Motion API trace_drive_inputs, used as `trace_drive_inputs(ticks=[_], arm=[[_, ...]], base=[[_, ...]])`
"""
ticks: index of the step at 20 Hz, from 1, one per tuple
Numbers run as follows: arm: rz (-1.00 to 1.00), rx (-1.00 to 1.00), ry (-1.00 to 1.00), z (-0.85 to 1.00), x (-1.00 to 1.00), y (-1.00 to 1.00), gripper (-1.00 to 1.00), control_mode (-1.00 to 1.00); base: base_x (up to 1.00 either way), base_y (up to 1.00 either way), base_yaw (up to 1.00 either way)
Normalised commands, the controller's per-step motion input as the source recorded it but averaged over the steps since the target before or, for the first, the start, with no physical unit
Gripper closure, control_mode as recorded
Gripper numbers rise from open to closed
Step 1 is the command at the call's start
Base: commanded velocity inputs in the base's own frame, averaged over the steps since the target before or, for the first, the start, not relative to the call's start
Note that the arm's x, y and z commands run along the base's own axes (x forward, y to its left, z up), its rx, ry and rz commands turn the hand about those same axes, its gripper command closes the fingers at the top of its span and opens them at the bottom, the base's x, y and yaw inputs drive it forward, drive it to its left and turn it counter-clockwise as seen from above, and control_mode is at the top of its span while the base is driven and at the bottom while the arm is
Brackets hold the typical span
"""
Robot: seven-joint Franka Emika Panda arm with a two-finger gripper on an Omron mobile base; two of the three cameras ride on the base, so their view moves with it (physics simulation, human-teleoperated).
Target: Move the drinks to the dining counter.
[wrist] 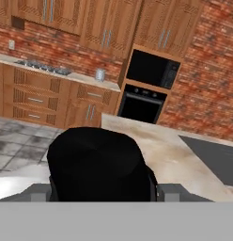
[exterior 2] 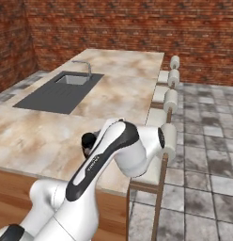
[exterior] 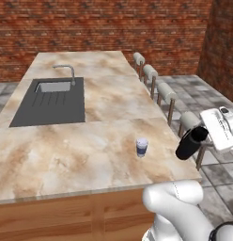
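At the right edge of the left base view, the gripper (exterior: 199, 137) is clamped around the black bottle (exterior: 190, 143), holding it tilted just off the near right corner of the dining counter (exterior: 90, 141). The white cup with the dark-blue band (exterior: 142, 147) stands upright on the marble, lower centre of that frame, near the bottle but apart from it.

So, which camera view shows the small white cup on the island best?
The left base view: the small white cup stands whole and upright on the island. In the right base view the arm stands in front of that spot. The hand view looks past the black bottle.
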Motion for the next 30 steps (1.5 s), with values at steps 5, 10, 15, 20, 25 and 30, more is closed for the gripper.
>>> trace_drive_inputs(ticks=[5, 10, 15, 20, 25, 30], arm=[[-0.02, 0.00, 0.00, -0.35, 0.43, 0.00, 1.00, -1.00], [-0.06, 0.00, 0.00, -0.43, 0.48, 0.08, 1.00, -1.00], [-0.07, 0.00, 0.00, -0.45, 0.50, 0.17, 1.00, -1.00], [-0.06, 0.00, 0.00, -0.34, 0.49, 0.16, 1.00, -1.00], [-0.04, 0.00, 0.00, -0.28, 0.52, 0.05, 1.00, -1.00], [-0.03, 0.00, 0.00, -0.29, 0.51, 0.02, 1.00, -1.00]], base=[[0.00, 0.00, 0.00], [0.00, 0.00, 0.00], [0.00, 0.00, 0.00], [0.00, 0.00, 0.00], [0.00, 0.00, 0.00], [0.00, 0.00, 0.00]])
